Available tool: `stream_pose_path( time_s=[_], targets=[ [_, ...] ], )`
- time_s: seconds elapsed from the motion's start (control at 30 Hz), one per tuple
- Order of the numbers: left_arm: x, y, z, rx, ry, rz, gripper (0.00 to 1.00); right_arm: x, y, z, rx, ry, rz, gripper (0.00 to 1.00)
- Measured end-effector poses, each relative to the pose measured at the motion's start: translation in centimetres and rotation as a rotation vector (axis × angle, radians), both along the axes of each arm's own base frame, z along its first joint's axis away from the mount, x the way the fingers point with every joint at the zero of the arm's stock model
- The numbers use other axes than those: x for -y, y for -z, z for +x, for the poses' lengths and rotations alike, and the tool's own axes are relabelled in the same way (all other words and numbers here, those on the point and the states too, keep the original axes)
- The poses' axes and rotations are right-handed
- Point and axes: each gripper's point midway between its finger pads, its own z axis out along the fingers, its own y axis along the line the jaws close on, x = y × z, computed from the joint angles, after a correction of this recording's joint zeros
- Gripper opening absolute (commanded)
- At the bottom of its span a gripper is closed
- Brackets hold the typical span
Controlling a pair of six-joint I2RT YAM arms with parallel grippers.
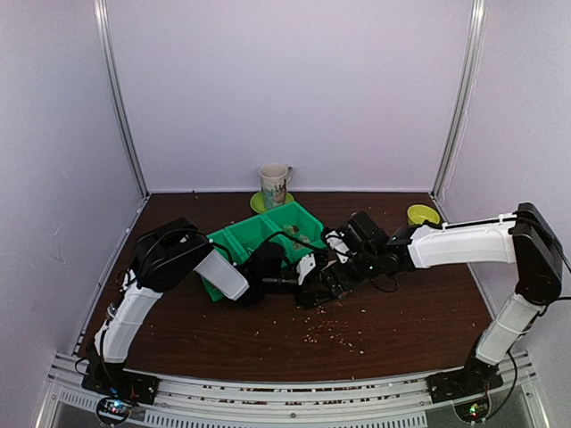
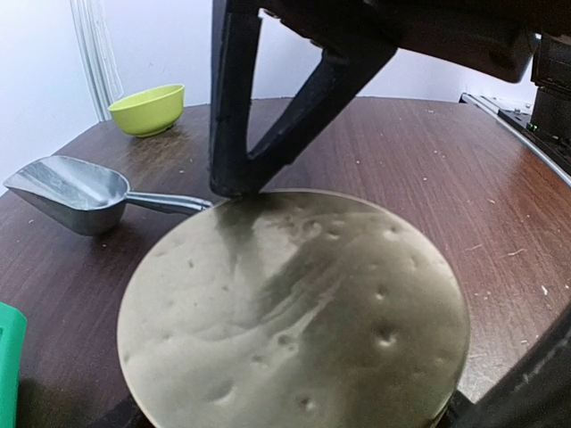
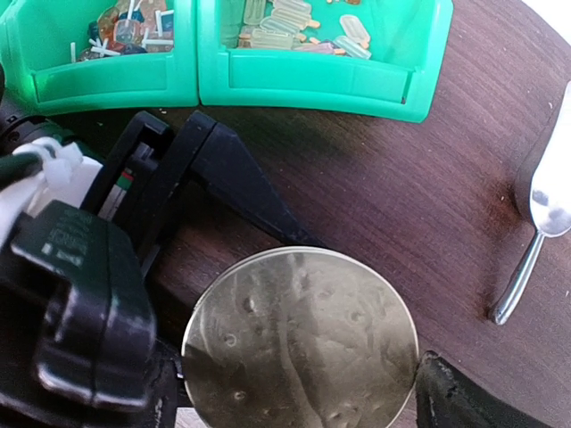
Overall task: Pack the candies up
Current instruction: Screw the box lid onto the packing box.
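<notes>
My left claw [image 2: 366, 294] is clamped on the jar's body, below the lid [image 2: 268, 339]; whether my right claw [image 3: 299, 379], which straddles it, grips I cannot tell. I'd keep it level. The candies [image 3: 125, 27] lie in the bin [image 3: 312, 76] near the worktop's [image 1: 419, 312] far edge

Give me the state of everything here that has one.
Left gripper: closed on the jar's body, below the lid.
Scoop: lying on the table, empty.
Bowl: upright.
Mug: upright on its saucer.
Green bins: open, partly filled.
Candies: in the green bins.
</notes>
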Motion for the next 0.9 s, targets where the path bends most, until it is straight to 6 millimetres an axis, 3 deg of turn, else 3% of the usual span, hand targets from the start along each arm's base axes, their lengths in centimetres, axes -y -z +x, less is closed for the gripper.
stream_pose_path(
  time_s=[0.17, 0.33, 0.57, 0.73, 0.9],
  targets=[
    [0.0, 0.0, 0.1, 0.001, -0.007, 0.001, 0.71, -0.3, -0.4, -0.3, 0.004, -0.007, 0.01, 1.0],
    [0.0, 0.0, 0.2, 0.001, -0.016, 0.001, 0.72, -0.4, -2.3, -0.7, 0.036, -0.042, 0.041, 0.99],
    [0.0, -0.1, -0.2, -0.004, 0.01, -0.005, 0.72, 1.9, -3.4, -1.9, 0.084, -0.164, 0.008, 1.0],
    [-0.4, -0.1, -1.6, -0.015, 0.085, -0.024, 0.72, 3.4, -3.5, -3.5, 0.117, -0.311, -0.028, 0.99],
    [-0.7, -0.2, -3.4, -0.036, 0.182, -0.039, 0.72, 2.8, -3.5, -5.0, 0.128, -0.461, -0.036, 1.0]
  ],
)
